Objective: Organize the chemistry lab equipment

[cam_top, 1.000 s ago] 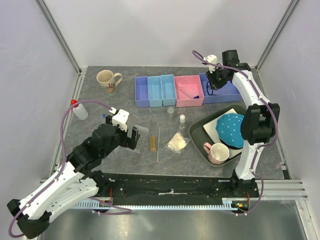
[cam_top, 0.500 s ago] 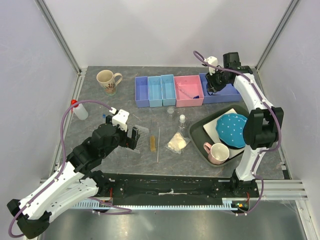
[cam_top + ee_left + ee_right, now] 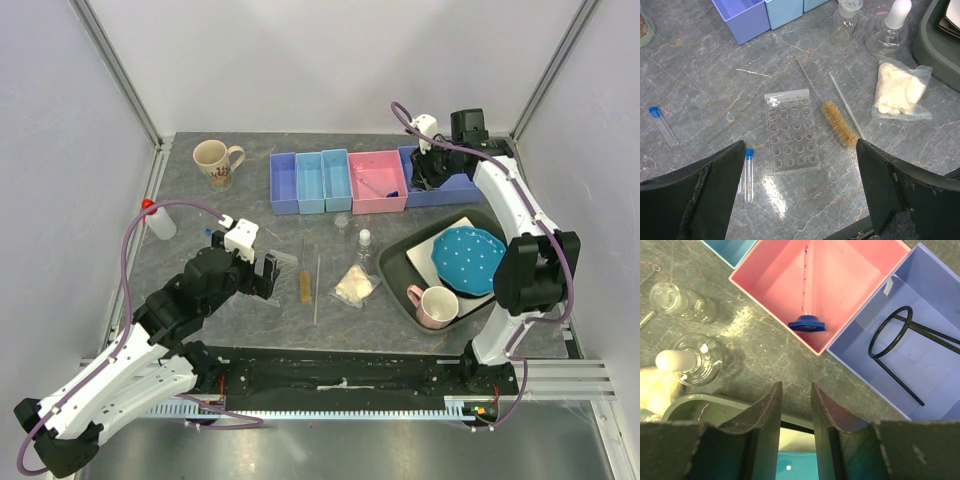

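My left claw (image 3: 801, 150) hangs spread wide and empty over the grey table (image 3: 705, 75), and directly below it the clear rack (image 3: 791, 131) lies flat. One blue-capped tube (image 3: 748, 172) lies just beside the rack's left edge, and a second tube (image 3: 662, 125) lies further to the left. To the right of the rack lies the amber stick (image 3: 839, 124), which is a brush with tan bristles, and a thin rod (image 3: 845, 102) lies beside it. Then comes the whitish bag (image 3: 900, 92). My right claw (image 3: 796, 385) is almost pressed together, with only a narrow gap, and it pinches nothing. It hovers near the corner where the pink bin (image 3: 850, 275) and the violet bin (image 3: 930, 300) touch. The black wire ring on its rod (image 3: 890, 332) lies inside the violet bin. A clear cylinder with a blue foot (image 3: 807, 322) lies in the pink bin, and its scale marks are too fine for me to read. The white-capped clear bottle (image 3: 690, 360) stands on the table near the dark tray (image 3: 705, 402). The red-capped white squeeze bottle (image 3: 158, 220) stands at the far left edge. The beige mug (image 3: 213, 160) carries a print, too small to read.
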`<state>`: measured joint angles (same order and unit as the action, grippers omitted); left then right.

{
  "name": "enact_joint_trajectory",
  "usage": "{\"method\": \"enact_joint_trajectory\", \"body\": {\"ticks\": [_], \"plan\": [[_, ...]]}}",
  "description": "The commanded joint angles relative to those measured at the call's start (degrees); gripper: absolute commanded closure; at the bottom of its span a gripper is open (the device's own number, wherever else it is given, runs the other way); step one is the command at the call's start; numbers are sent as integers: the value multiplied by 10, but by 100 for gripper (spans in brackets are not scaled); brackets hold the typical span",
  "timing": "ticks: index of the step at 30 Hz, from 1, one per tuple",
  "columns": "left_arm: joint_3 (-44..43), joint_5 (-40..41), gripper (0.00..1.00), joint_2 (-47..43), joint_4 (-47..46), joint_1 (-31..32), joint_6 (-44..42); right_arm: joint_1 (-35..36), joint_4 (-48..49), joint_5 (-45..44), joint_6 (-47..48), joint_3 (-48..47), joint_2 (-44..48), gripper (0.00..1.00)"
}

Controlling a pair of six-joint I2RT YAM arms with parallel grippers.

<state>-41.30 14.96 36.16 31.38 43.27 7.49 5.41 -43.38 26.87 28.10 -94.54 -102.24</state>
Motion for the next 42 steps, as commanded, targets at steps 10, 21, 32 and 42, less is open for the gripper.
{"method": "enact_joint_trajectory", "body": {"ticks": [10,21,32,42], "plan": [[-5,2,2,4,-19,1,-19,2,65,75,-25,90,115,53],[-3,2,2,-2,-23,2,-17,2,106,188,-22,195,187,34],[0,13,2,-6,-24,1,-12,7,131,274,-13,262,200,13],[-4,17,2,13,-25,2,-10,7,138,290,13,309,203,2]]}}
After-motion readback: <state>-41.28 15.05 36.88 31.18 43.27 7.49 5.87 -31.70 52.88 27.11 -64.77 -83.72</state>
